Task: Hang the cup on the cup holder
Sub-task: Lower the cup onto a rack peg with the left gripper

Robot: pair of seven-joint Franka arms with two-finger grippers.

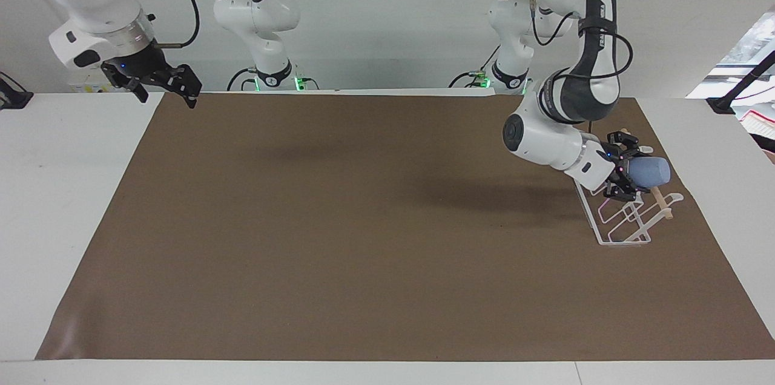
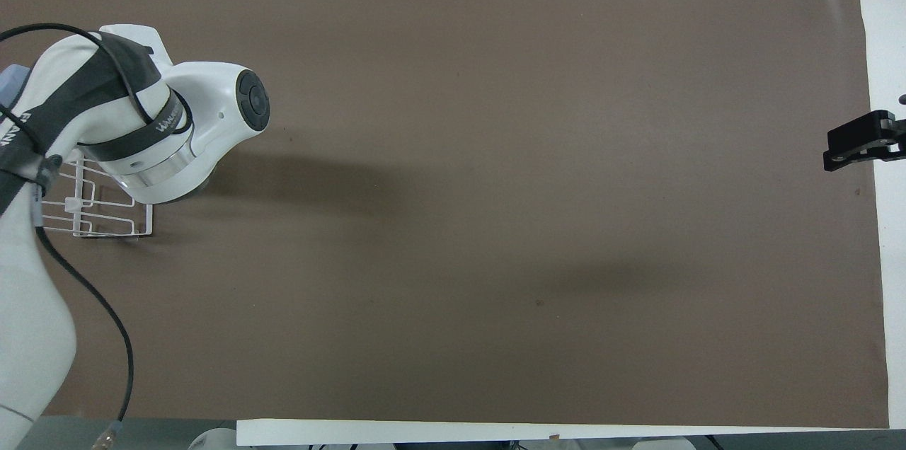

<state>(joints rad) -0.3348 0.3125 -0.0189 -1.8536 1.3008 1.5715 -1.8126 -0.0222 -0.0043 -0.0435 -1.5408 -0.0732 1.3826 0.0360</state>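
Observation:
The light-blue cup [image 1: 652, 172] lies on its side in my left gripper [image 1: 631, 168], which is shut on it and holds it over the upper part of the white wire cup holder [image 1: 664, 206], close to the wooden dowel. I cannot tell whether the cup touches a prong. In the overhead view the left arm covers most of the cup holder [image 2: 73, 204], and a sliver of the cup [image 2: 11, 82] shows at the frame's edge. My right gripper [image 1: 164, 83] is open and empty, raised over the table's edge at the right arm's end, partly in the overhead view [image 2: 860, 146].
A brown mat [image 1: 363, 221] covers most of the white table. The cup holder stands on the mat at the left arm's end. A black cable [image 2: 106, 308] hangs from the left arm.

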